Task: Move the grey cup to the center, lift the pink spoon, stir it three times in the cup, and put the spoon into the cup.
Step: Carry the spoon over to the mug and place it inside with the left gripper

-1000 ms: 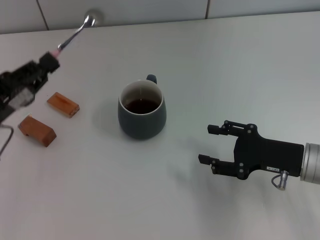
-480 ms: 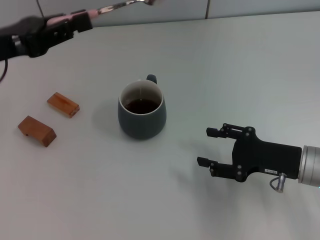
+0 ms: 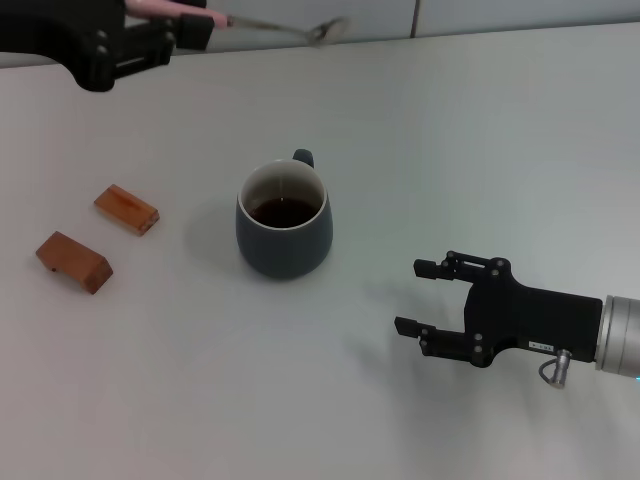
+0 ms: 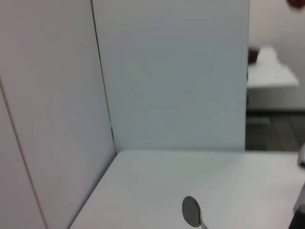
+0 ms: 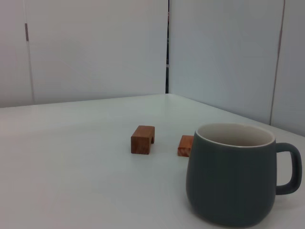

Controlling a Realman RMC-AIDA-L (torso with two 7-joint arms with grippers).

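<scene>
The grey cup [image 3: 285, 220] stands upright near the middle of the table with dark liquid in it; it also shows in the right wrist view [image 5: 236, 174]. My left gripper [image 3: 190, 25] is at the far left top, shut on the pink handle of the pink spoon [image 3: 270, 24], held high and roughly level with its bowl pointing right. The spoon's bowl shows in the left wrist view [image 4: 191, 211]. My right gripper [image 3: 415, 297] is open and empty, low over the table to the right front of the cup.
Two brown wooden blocks [image 3: 126, 209] [image 3: 73, 261] lie on the table left of the cup; they show behind the cup in the right wrist view [image 5: 143, 139]. A white panelled wall [image 3: 400, 15] runs along the table's far edge.
My left gripper has lifted the spoon up and moved it right, turning it from pointing up-right to roughly level. The right gripper and the cup have stayed in place.
</scene>
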